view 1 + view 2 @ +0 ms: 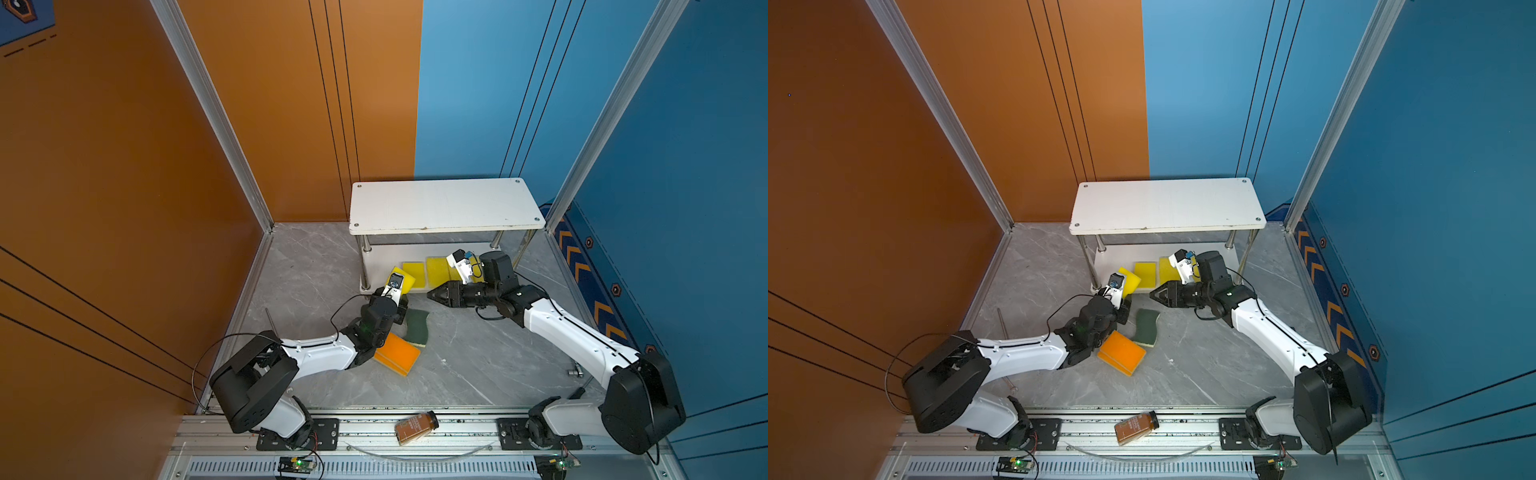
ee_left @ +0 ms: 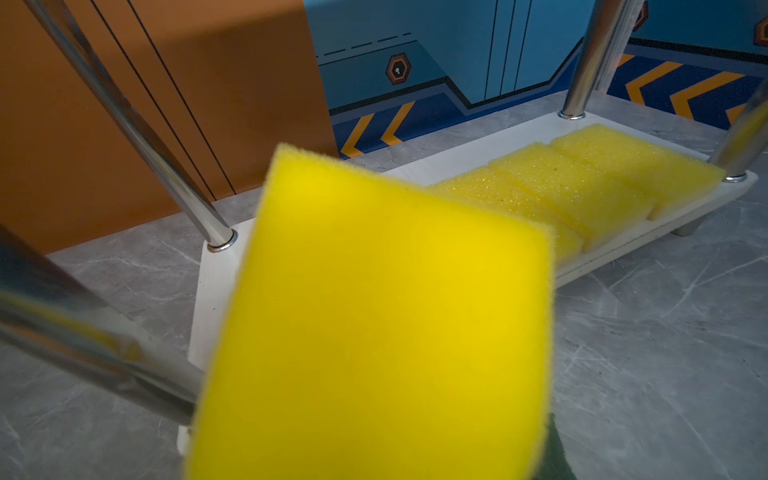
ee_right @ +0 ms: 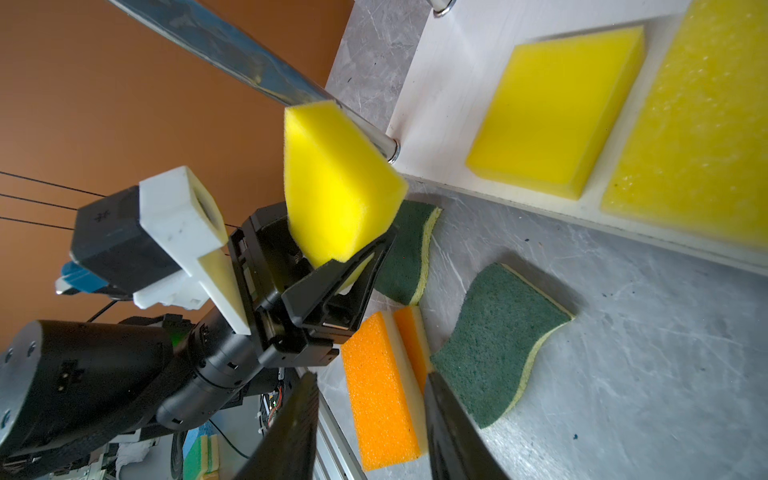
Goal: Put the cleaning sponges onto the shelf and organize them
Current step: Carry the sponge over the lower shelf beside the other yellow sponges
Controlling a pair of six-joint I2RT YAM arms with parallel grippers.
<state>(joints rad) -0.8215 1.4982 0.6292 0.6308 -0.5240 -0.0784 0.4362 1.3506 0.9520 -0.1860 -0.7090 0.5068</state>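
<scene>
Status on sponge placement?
Left tool shut on yellow sponge, at shelf lower tier. Right tool open, empty. Post close beside sponge.

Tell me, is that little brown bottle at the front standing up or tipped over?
Tipped over: in both top views the brown bottle lies on its side across the metal rail.

Shelf's (image 1: 444, 205) lower board carries four yellow sponges (image 2: 573, 185) in a row; orange sponges (image 3: 380, 390) and green sponges (image 3: 498, 345) lie on the table (image 1: 478, 365).
</scene>
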